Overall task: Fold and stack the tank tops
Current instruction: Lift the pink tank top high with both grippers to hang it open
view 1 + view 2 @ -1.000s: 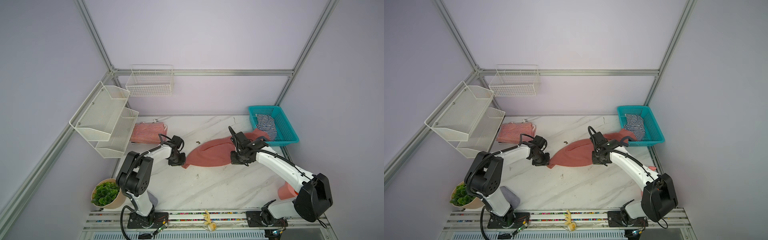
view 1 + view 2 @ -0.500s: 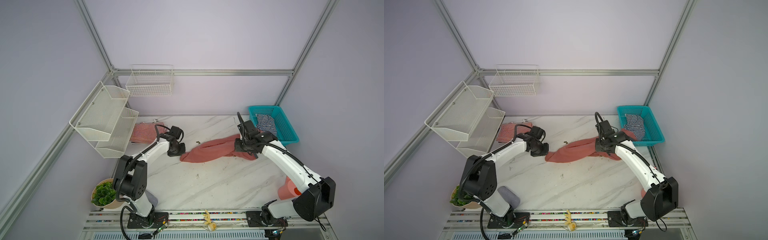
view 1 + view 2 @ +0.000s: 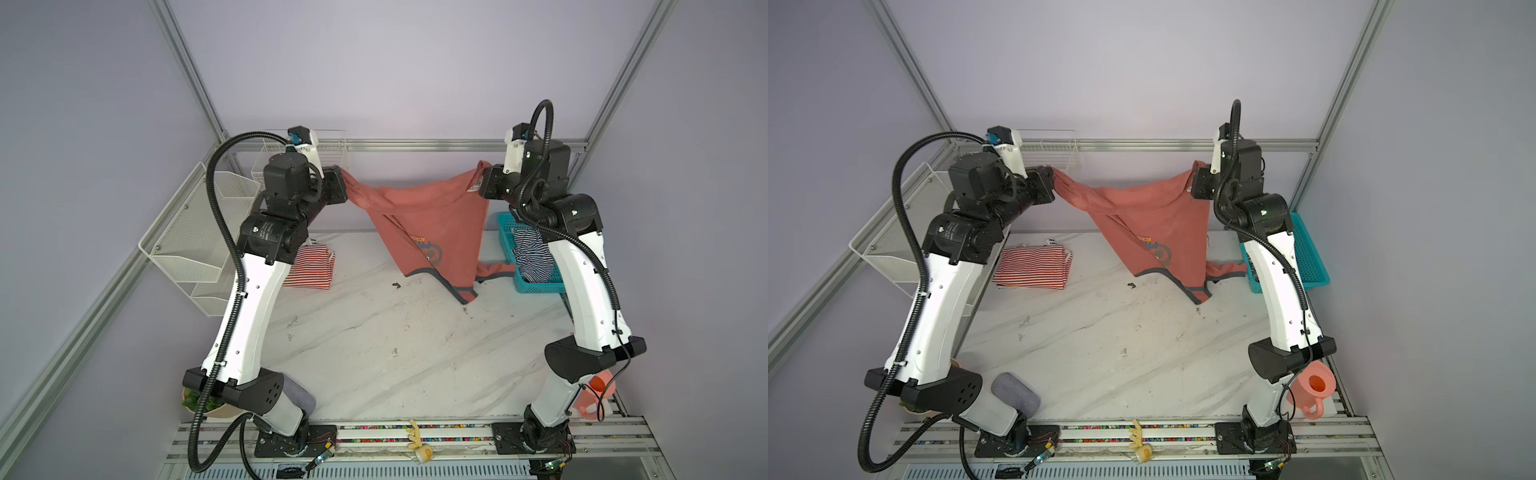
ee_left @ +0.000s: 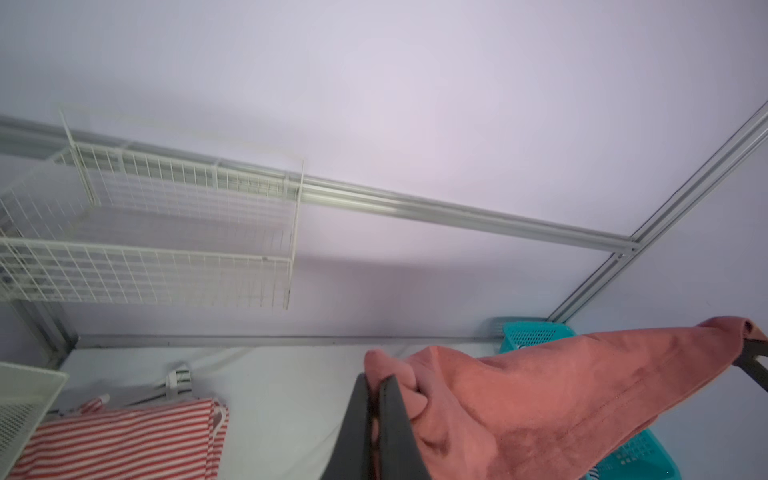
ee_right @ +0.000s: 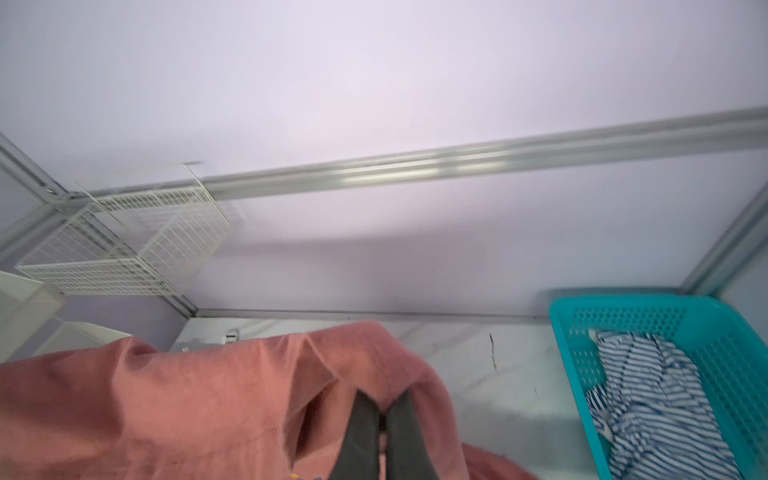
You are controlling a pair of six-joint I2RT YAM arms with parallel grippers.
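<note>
So both arms are up high right now with the salmon-red tank top (image 3: pixel 428 220) strung between them like washing on a line. The left hand (image 3: pixel 344 183) is clamped tight on one top corner of the cloth. In the left wrist view its fingers (image 4: pixel 395 415) are pinched together with fabric bunched between them. The right hand (image 3: pixel 482 183) is squeezed closed on the opposite top edge, and the right wrist view tells the same story, with the cloth draped over the pressed-together tips.

The shirt sags in the middle and hangs in a rough triangle with the badge print facing out. Its dark grey hem trails down toward the white marble surface (image 3: pixel 374 340) beside the teal basket (image 3: pixel 536 287). It looks like the lowest bit touches down, but I can't say for sure.

The navy-and-white striped top (image 3: pixel 530 253) sits crumpled inside that basket. The red-and-white striped top (image 3: pixel 309 270) lies folded flat on the surface at the back left, partly under the left arm and well apart from the hanging one.
</note>
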